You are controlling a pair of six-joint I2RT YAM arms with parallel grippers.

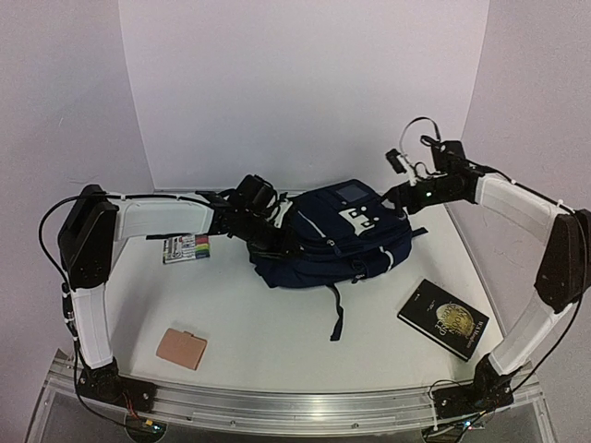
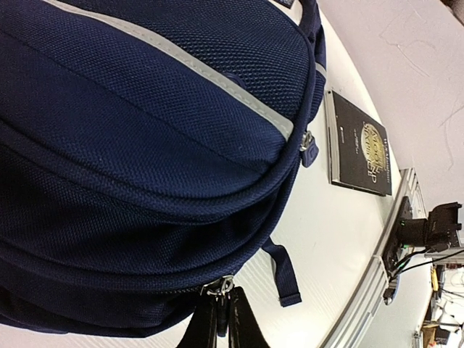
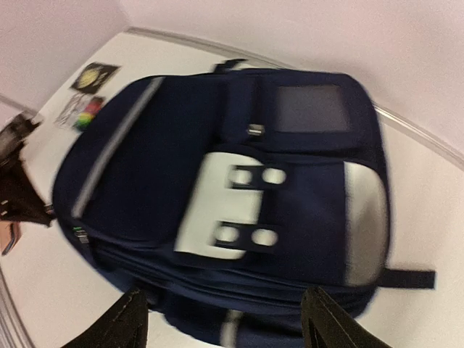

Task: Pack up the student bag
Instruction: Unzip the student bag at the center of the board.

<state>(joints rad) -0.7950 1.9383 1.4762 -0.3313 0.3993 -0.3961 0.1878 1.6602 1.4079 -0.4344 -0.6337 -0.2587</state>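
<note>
The student bag [image 1: 337, 235] lies flat mid-table, dark navy with a white patch and a pale stripe [image 2: 181, 61]. My left gripper [image 1: 266, 233] sits at the bag's left side. In the left wrist view it [image 2: 220, 308] is shut on a metal zipper pull [image 2: 220, 288] at the bag's seam. My right gripper [image 1: 404, 192] hovers off the bag's upper right corner. In the blurred right wrist view its fingers [image 3: 125, 319] stand wide apart above the bag [image 3: 217, 145], open, with nothing between them.
A black book with a gold emblem [image 1: 443, 318] lies at the front right, also in the left wrist view [image 2: 359, 145]. A pack of coloured markers [image 1: 186, 247] lies left of the bag. A tan card holder [image 1: 181, 348] sits front left. A loose strap [image 1: 338, 318] trails forward.
</note>
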